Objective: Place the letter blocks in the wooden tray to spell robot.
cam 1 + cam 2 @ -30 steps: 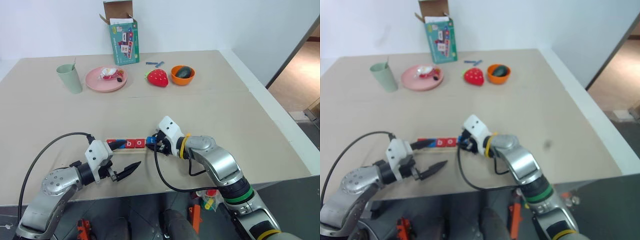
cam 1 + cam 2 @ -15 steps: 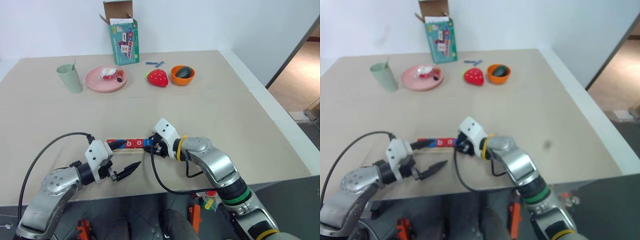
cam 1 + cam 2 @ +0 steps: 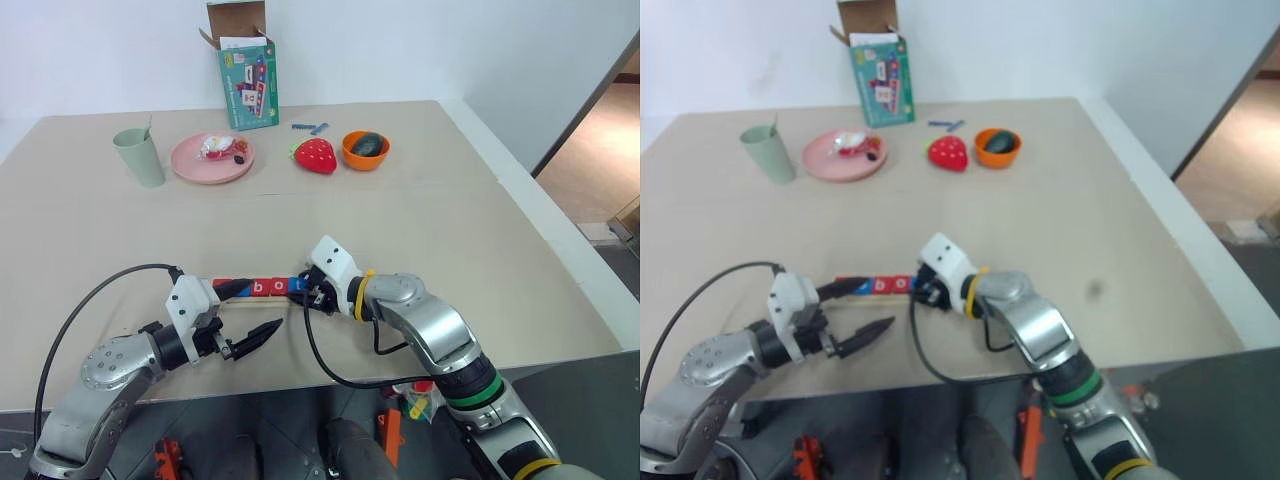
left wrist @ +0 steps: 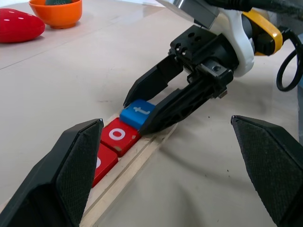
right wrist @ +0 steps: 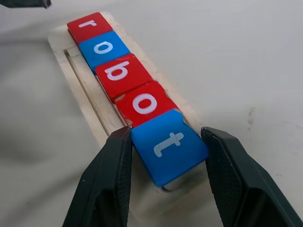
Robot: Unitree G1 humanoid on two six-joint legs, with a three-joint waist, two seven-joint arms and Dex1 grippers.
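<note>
The wooden tray (image 5: 90, 101) lies near the table's front edge. The letter blocks sit in it in a row: red r (image 5: 89, 23), blue o (image 5: 105, 46), red b (image 5: 122, 71), red o (image 5: 144, 102) and blue t (image 5: 169, 144). My right gripper (image 3: 308, 290) reaches in from the tray's right end and is shut on the t block, one finger against each side. The t block rests at the row's end, touching the red o. To the tray's left my left gripper (image 3: 262, 308) stands wide open, one finger over the tray's left part, holding nothing.
At the back of the table stand a green cup (image 3: 140, 157), a pink plate (image 3: 190, 160) with small items, a red strawberry (image 3: 314, 155), an orange bowl (image 3: 365, 150) and an open teal box (image 3: 245, 75). The table's front edge runs just below both grippers.
My right gripper has shifted left with the blue t block, bringing it from the tray's right end up against the red o. The left gripper has stayed put.
</note>
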